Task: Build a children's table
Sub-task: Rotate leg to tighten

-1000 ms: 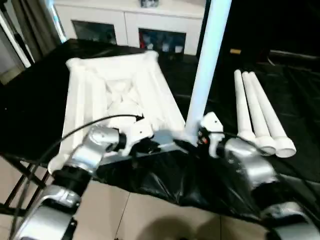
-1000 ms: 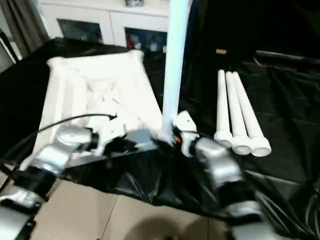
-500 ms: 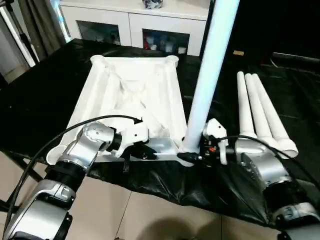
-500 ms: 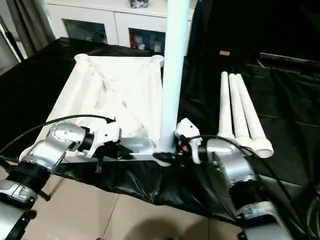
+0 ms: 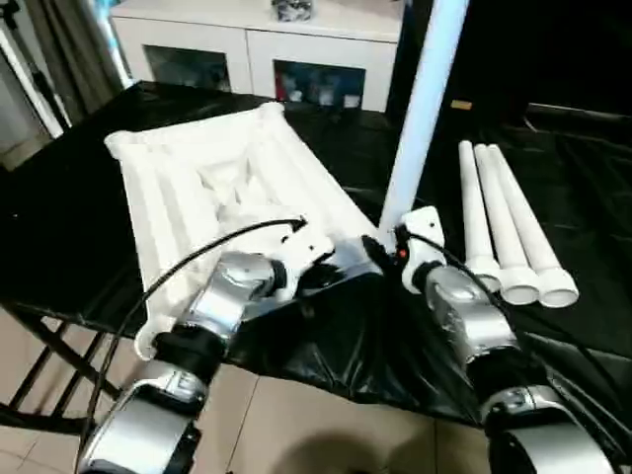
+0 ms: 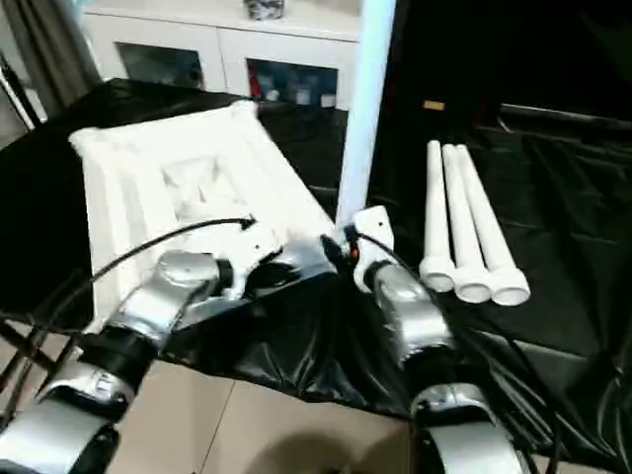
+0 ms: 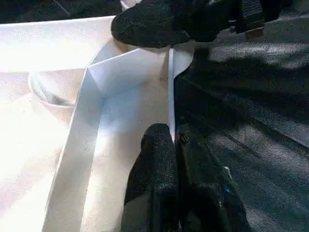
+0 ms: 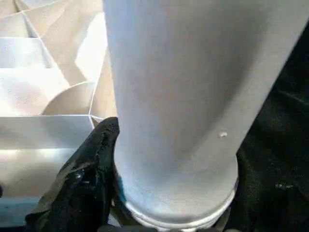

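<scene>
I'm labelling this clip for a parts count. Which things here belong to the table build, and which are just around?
Part of the build:
- tabletop, upside down on the black cloth
- upright leg at its near corner, in the right gripper
- three spare legs lying side by side
- left gripper, shut on the tabletop's rim

Just around:
- black-draped table
- white cabinet behind

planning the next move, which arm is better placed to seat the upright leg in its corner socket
Right, most likely. The right end effector already sits at the base of the upright leg, at the tabletop's near corner. The left end effector is pinched on the tabletop's edge, seemingly steadying it.
</scene>
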`<state>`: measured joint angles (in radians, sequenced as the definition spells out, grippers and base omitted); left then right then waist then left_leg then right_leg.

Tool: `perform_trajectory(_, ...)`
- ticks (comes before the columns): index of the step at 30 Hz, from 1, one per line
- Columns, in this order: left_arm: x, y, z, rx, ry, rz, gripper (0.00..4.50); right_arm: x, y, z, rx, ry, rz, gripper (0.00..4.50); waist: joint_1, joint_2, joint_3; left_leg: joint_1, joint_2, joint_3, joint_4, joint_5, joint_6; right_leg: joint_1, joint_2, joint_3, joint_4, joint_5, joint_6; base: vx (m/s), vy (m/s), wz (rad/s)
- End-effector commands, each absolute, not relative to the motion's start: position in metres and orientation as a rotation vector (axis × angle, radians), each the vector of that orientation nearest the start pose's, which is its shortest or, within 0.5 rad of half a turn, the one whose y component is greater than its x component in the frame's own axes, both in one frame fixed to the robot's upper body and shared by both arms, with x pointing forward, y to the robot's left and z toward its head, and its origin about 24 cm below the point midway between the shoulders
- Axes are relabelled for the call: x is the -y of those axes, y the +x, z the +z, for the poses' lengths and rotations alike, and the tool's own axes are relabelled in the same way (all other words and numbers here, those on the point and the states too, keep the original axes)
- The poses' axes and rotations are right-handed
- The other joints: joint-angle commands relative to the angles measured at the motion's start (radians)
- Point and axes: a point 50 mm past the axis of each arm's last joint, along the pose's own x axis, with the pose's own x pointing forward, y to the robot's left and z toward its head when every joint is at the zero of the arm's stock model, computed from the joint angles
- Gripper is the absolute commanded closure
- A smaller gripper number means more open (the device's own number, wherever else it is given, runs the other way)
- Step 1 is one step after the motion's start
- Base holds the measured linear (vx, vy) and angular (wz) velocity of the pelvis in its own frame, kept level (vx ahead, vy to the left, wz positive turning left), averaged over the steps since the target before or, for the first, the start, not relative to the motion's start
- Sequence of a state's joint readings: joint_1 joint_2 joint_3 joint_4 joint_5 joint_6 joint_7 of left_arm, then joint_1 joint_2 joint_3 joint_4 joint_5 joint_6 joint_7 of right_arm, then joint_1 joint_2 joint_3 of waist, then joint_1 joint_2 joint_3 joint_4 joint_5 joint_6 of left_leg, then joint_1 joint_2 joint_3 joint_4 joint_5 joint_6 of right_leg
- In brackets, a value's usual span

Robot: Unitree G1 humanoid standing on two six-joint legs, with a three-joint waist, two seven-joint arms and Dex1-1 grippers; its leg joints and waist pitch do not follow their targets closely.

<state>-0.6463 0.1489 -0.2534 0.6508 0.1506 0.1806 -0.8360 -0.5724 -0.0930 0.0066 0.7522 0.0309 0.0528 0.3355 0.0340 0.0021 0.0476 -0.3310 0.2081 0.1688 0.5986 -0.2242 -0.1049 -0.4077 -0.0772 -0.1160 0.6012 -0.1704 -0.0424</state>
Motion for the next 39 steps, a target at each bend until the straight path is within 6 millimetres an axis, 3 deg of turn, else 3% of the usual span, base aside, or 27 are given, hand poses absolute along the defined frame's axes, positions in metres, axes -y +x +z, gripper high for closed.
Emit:
perform_trajectory(1, -0.049, 0.329, 0.058, -0.293, 0.431, -1.148, 4.50, 0.086, 0.334, 0.017, -0.307, -0.061, 0.567, 1.20, 0.000, -0.005, -0.064, -0.016, 0.018, 0.001, -0.066, -0.084, 0.093, 0.064, -0.069, 0.060, -0.077, -0.251, -0.168, 0.000, 0.000, 0.00)
perform_trajectory(3, -0.059, 0.330, 0.057, -0.294, 0.472, -1.149, 4.50, 0.094, 0.336, 0.020, -0.299, -0.014, 0.581, 1.06, 0.001, 0.002, -0.063, -0.016, 0.018, 0.000, -0.067, -0.090, 0.098, 0.064, -0.070, 0.060, -0.077, -0.246, -0.176, 0.000, 0.000, 0.00)
perform_trajectory(6, -0.078, 0.329, 0.058, -0.298, 0.522, -1.187, 4.50, 0.106, 0.335, 0.026, -0.270, -0.060, 0.677, 0.89, -0.001, -0.002, -0.064, -0.021, 0.019, -0.002, -0.068, -0.106, 0.105, 0.069, -0.070, 0.060, -0.075, -0.243, -0.177, 0.000, 0.000, 0.00)
perform_trajectory(8, -0.079, 0.329, 0.058, -0.298, 0.526, -1.190, 4.50, 0.107, 0.335, 0.027, -0.269, -0.063, 0.684, 0.89, -0.003, -0.001, -0.064, -0.017, 0.020, 0.000, -0.066, -0.100, 0.108, 0.065, -0.070, 0.061, -0.075, -0.229, -0.185, 0.000, 0.000, 0.00)
perform_trajectory(12, -0.102, 0.324, 0.060, -0.310, 0.574, -1.311, 4.50, 0.117, 0.321, 0.034, -0.262, -0.154, 0.972, 0.89, 0.002, -0.001, -0.066, -0.017, 0.023, -0.001, -0.066, -0.088, 0.123, 0.069, -0.069, 0.062, -0.067, -0.183, -0.202, 0.000, 0.000, 0.00)
perform_trajectory(19, -0.118, 0.324, 0.063, -0.332, 0.594, -1.382, 4.50, 0.125, 0.302, 0.037, -0.313, -0.209, 1.244, 0.89, 0.014, -0.001, -0.066, -0.017, 0.026, 0.002, -0.064, -0.074, 0.131, 0.072, -0.068, 0.063, -0.059, -0.137, -0.224, 0.000, 0.000, 0.00)
perform_trajectory(20, -0.119, 0.323, 0.063, -0.336, 0.599, -1.392, 4.50, 0.126, 0.300, 0.037, -0.322, -0.221, 1.270, 0.89, 0.016, -0.008, -0.066, -0.017, 0.028, 0.003, -0.063, -0.074, 0.135, 0.070, -0.069, 0.064, -0.059, -0.137, -0.221, 0.000, 0.000, 0.00)
perform_trajectory(24, -0.124, 0.325, 0.066, -0.350, 0.615, -1.416, 4.50, 0.126, 0.298, 0.037, -0.345, -0.224, 1.318, 1.40, 0.022, -0.006, -0.063, -0.013, 0.026, 0.004, -0.066, -0.092, 0.112, 0.067, -0.071, 0.063, -0.068, -0.213, -0.201, 0.000, 0.000, 0.00)
perform_trajectory(32, -0.121, 0.326, 0.067, -0.346, 0.599, -1.417, 4.50, 0.118, 0.294, 0.036, -0.330, -0.148, 1.288, 1.78, 0.026, -0.003, -0.067, -0.015, 0.027, 0.001, -0.065, -0.064, 0.103, 0.068, -0.070, 0.064, -0.060, -0.161, -0.205, 0.000, 0.000, 0.00)
perform_trajectory(34, -0.117, 0.329, 0.065, -0.345, 0.574, -1.363, 4.50, 0.115, 0.299, 0.032, -0.320, -0.134, 1.193, 1.78, 0.023, -0.003, -0.065, -0.015, 0.027, 0.002, -0.067, -0.077, 0.094, 0.067, -0.072, 0.065, -0.064, -0.184, -0.202, 0.000, 0.000, 0.00)
perform_trajectory(35, -0.110, 0.333, 0.063, -0.342, 0.529, -1.286, 4.50, 0.112, 0.306, 0.025, -0.328, -0.125, 1.045, 1.78, 0.021, -0.001, -0.062, -0.011, 0.025, 0.001, -0.069, -0.094, 0.078, 0.064, -0.072, 0.064, -0.069, -0.225, -0.193, 0.000, 0.000, 0.00)
perform_trajectory(36, -0.110, 0.333, 0.063, -0.342, 0.529, -1.286, 4.50, 0.112, 0.306, 0.025, -0.328, -0.125, 1.045, 1.78, 0.015, -0.004, -0.057, -0.011, 0.019, 0.001, -0.071, -0.122, 0.060, 0.064, -0.071, 0.061, -0.080, -0.298, -0.171, 0.000, 0.000, 0.00)
perform_trajectory(37, -0.103, 0.335, 0.061, -0.339, 0.508, -1.228, 4.50, 0.109, 0.313, 0.021, -0.331, -0.110, 0.916, 1.78, 0.013, -0.005, -0.059, -0.012, 0.017, 0.000, -0.070, -0.125, 0.052, 0.067, -0.071, 0.060, -0.083, -0.343, -0.152, 0.000, 0.000, 0.00)
perform_trajectory(39, -0.095, 0.335, 0.058, -0.339, 0.497, -1.190, 4.50, 0.105, 0.318, 0.019, -0.328, -0.083, 0.818, 1.78, 0.006, -0.004, -0.057, -0.009, 0.018, 0.000, -0.071, -0.128, 0.046, 0.061, -0.070, 0.061, -0.089, -0.366, -0.143, 0.000, 0.000, 0.00)
